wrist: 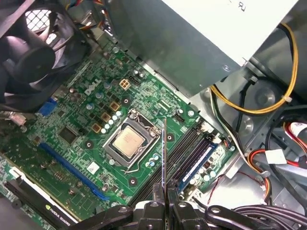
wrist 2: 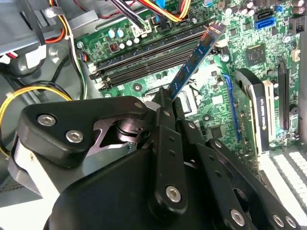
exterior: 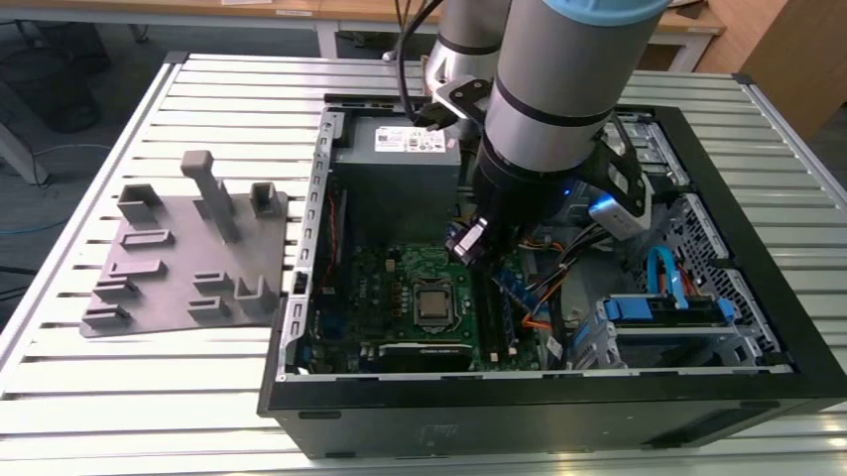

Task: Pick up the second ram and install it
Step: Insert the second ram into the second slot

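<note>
My gripper (exterior: 474, 244) hangs inside the open computer case (exterior: 530, 387), above the green motherboard (exterior: 397, 273). It is shut on the second ram (wrist 2: 194, 60), a long narrow dark board that sticks out from the fingertips (wrist 2: 164, 98) over the board. In the first wrist view the ram (wrist: 164, 158) shows edge-on as a thin upright line, clamped in the gripper (wrist: 165, 205). It is held above and at an angle to the black memory slots (wrist 2: 144, 55), which lie beside the processor socket (wrist: 128, 143). The ram is clear of the slots.
A grey plastic fixture (exterior: 185, 253) with upright posts lies on the slatted table at the exterior view's left. Inside the case are the power supply (exterior: 397, 169), a black fan (wrist: 33, 45), a graphics card (wrist 2: 261, 117), loose cables (wrist: 249, 103) and a drive cage (exterior: 668, 307).
</note>
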`<move>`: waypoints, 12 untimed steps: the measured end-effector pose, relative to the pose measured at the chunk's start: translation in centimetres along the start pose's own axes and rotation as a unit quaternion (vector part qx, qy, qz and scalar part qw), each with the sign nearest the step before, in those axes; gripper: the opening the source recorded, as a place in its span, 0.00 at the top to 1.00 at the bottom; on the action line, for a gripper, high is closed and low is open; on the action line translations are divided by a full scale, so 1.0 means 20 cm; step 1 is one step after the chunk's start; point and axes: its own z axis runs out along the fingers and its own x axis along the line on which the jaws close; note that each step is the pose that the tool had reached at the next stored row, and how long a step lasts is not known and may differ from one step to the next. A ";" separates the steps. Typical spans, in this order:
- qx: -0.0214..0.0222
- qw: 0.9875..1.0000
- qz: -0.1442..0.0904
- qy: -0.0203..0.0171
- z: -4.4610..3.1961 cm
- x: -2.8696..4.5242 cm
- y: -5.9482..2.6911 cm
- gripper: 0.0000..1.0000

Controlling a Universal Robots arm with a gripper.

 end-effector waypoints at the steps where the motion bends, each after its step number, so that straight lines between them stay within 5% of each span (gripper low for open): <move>1: 0.000 1.000 0.004 0.000 0.000 0.000 0.000 0.86; 12: 0.002 0.999 0.049 -0.002 0.001 0.000 0.000 0.86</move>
